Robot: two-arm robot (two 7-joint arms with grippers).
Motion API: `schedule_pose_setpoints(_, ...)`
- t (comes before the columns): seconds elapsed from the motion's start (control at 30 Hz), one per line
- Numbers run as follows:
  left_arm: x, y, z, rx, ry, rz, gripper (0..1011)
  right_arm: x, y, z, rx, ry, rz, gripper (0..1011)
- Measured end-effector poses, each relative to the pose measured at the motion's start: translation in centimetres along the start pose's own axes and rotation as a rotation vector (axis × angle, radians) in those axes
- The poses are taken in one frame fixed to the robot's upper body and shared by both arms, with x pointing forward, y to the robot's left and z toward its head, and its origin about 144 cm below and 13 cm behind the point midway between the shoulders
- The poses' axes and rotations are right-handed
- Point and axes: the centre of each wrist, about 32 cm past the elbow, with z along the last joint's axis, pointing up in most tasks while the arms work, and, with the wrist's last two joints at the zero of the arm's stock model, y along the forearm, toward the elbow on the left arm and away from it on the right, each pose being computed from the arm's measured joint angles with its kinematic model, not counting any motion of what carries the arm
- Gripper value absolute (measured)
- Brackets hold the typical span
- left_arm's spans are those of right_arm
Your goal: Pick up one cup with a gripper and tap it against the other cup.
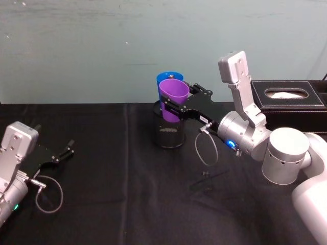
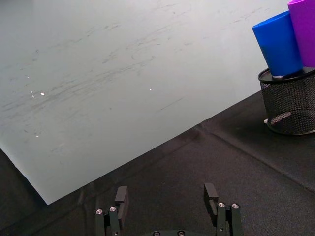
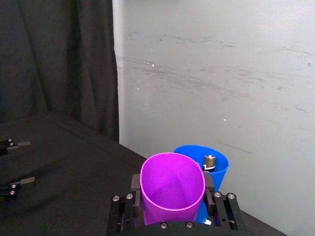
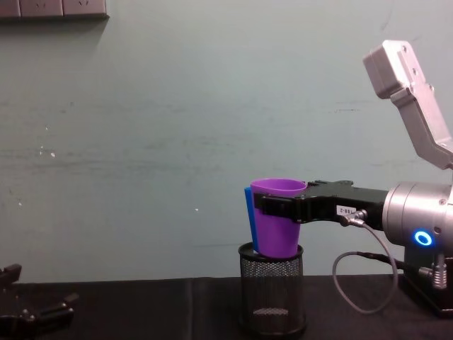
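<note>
Two smooth tapered cups: right hand [image 1: 179, 100] clamps purple cup [image 1: 172, 93] against blue cup [image 1: 165, 77] on mesh holder [image 1: 169, 136]; left hand [image 1: 65, 151] spread aside.

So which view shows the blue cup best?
Left wrist view: the blue cup shows most of its side, standing on the mesh holder. Elsewhere the purple cup hides most of it: head shows its rim, right wrist its mouth, chest a sliver.

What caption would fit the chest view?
Right claw holds a purple cup beside the blue cup on a mesh holder; left claw idle at lower left.
</note>
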Motion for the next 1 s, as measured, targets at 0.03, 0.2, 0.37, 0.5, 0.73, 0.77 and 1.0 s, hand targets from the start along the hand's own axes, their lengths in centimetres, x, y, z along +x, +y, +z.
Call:
schedule_pose_setpoints(0.03, 0.00, 0.00, 0.00, 0.000, 0.000, 0.000, 1000, 0.00, 0.00, 0.00, 0.000, 0.000, 0.000, 724)
schedule_pose_setpoints(0.2, 0.00, 0.00, 0.00, 0.000, 0.000, 0.000, 1000, 0.00, 0.00, 0.00, 0.000, 0.000, 0.000, 724)
schedule_pose_setpoints(0.37, 0.00, 0.00, 0.00, 0.000, 0.000, 0.000, 1000, 0.00, 0.00, 0.00, 0.000, 0.000, 0.000, 726)
schedule_pose_setpoints(0.5, 0.00, 0.00, 0.00, 0.000, 0.000, 0.000, 1000, 0.00, 0.00, 0.00, 0.000, 0.000, 0.000, 724)
schedule_pose_setpoints(0.73, 0.00, 0.00, 0.00, 0.000, 0.000, 0.000, 1000, 0.00, 0.00, 0.00, 0.000, 0.000, 0.000, 726)
schedule_pose_setpoints(0.77, 0.00, 0.00, 0.00, 0.000, 0.000, 0.000, 1000, 0.00, 0.00, 0.00, 0.000, 0.000, 0.000, 724)
schedule_pose_setpoints(1.0, 0.00, 0.00, 0.00, 0.000, 0.000, 0.000, 1000, 0.00, 0.00, 0.00, 0.000, 0.000, 0.000, 726)
